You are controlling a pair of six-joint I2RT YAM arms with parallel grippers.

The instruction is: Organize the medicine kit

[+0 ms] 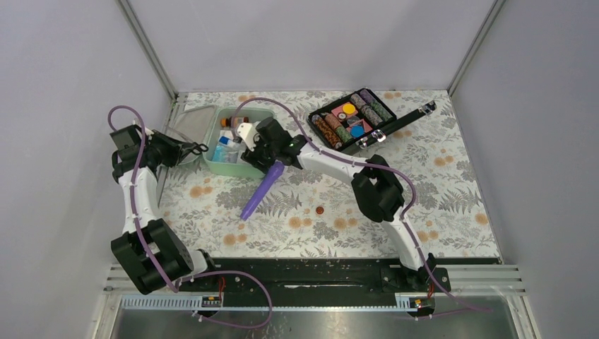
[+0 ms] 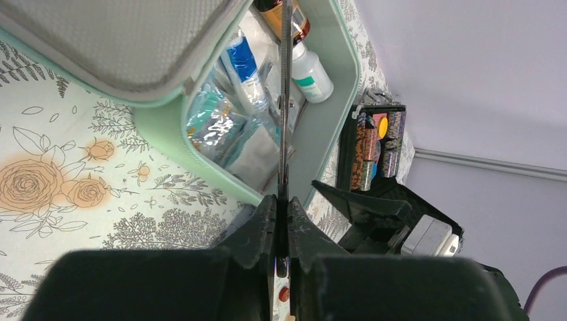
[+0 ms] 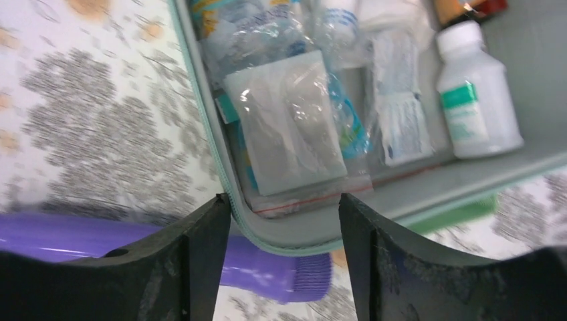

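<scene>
The medicine kit (image 1: 239, 169) is a mint-green box lying open at the back left, with its lid (image 1: 192, 124) folded out to the left. Inside are sachets, a white bottle (image 3: 478, 114) and a brown bottle (image 1: 229, 121). My left gripper (image 1: 192, 150) is beside the lid, shut on a thin metal tool (image 2: 283, 120) that looks like scissors, its handle loops pointing towards the kit (image 2: 334, 100). My right gripper (image 3: 285, 207) is open over the kit's near corner (image 3: 294, 235), with the rim between its fingers. A purple tool (image 1: 260, 189) lies just in front.
A black case (image 1: 406, 121) of colourful rolls and discs lies open at the back right. A small coin (image 1: 319, 210) sits on the floral cloth mid-table. Grey walls close in the back and both sides.
</scene>
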